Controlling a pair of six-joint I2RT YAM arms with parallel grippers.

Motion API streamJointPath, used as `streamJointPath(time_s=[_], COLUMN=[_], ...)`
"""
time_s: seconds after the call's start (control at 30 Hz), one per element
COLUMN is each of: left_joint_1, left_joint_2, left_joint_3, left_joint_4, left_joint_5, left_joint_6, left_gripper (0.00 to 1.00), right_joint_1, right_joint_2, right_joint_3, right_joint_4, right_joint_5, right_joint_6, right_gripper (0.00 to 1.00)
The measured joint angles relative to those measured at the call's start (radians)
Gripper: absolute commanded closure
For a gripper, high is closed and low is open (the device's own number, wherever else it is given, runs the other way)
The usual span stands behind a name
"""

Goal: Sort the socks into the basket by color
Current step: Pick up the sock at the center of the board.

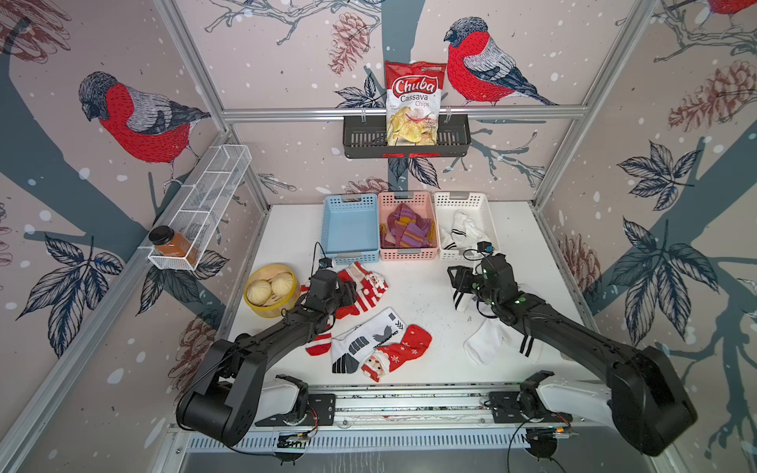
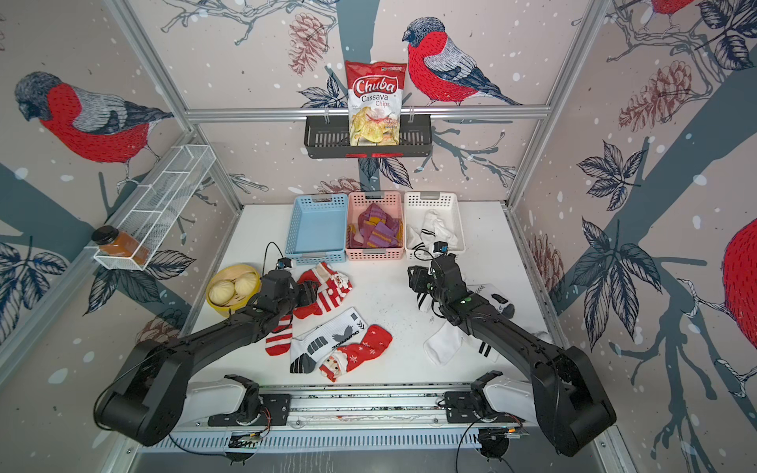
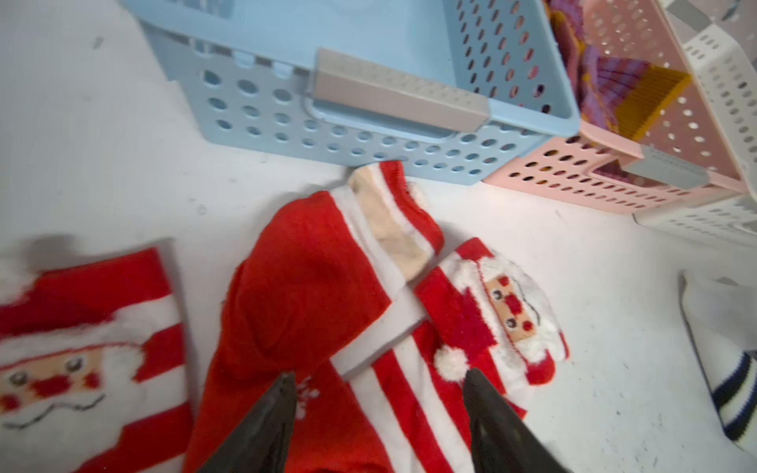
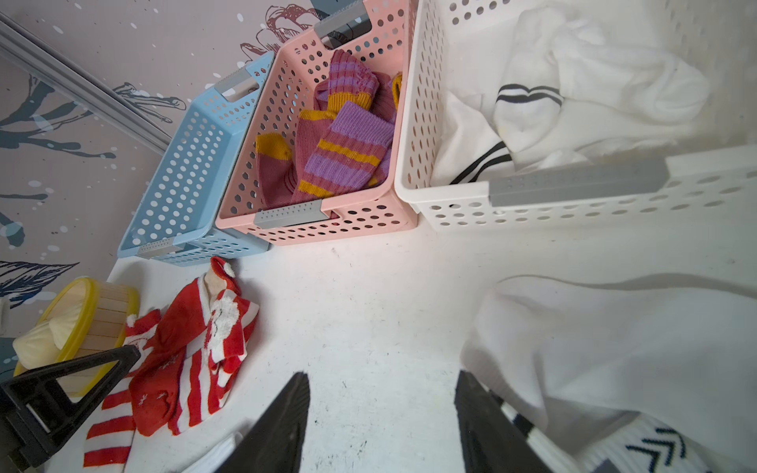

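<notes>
The left tool [image 3: 379, 374] hangs with jaws spread over a heap of red Christmas socks [image 1: 364, 293] at about 9 o'clock on the counter [image 1: 418, 286], pinching nothing. The right tool [image 4: 383, 374] is spread too and empty, over bare counter near 2 o'clock, with a white striped sock [image 1: 461, 299] just beside it. Further out, at 6 to 7 o'clock, lie a red striped sock [image 1: 318, 344], a white sock with black marks [image 1: 364, 340] and a red Santa sock [image 1: 399, 352], the last two overlapping. More white socks [image 1: 487, 344] lie under the right arm at 4 o'clock. Along the back, the blue basket [image 1: 350, 233] at 11 o'clock is empty, the pink basket [image 1: 409, 199] at 12 holds the purple-and-mustard socks [image 1: 405, 229], and the white basket [image 1: 461, 199] at 1 holds a few white ones [image 1: 463, 231]. By my reckoning the purple lot is finished, the white is partly done, and the red, likely bound for the blue basket, is not yet begun.
</notes>
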Motion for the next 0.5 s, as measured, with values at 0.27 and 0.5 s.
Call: streamJointPath(time_s=[0.27,0.5], left_joint_1=[-0.081,-0.116], left_joint_2=[0.088,0.176], left_joint_3=[0.085,0.125], left_joint_4=[0.021,0.026], left_joint_5=[0.094,0.128], left_joint_6=[0.044,0.059], left_gripper=[0.35,0.36], right_joint_1=[0.000,-0.002], right_joint_2=[-0.018,-0.040], right_joint_3=[-0.003,-0.015], right_joint_4=[-0.003,-0.006], right_joint_5=[0.014,0.024], right_joint_6=[0.014,0.014], right_gripper=[0.39,0.37])
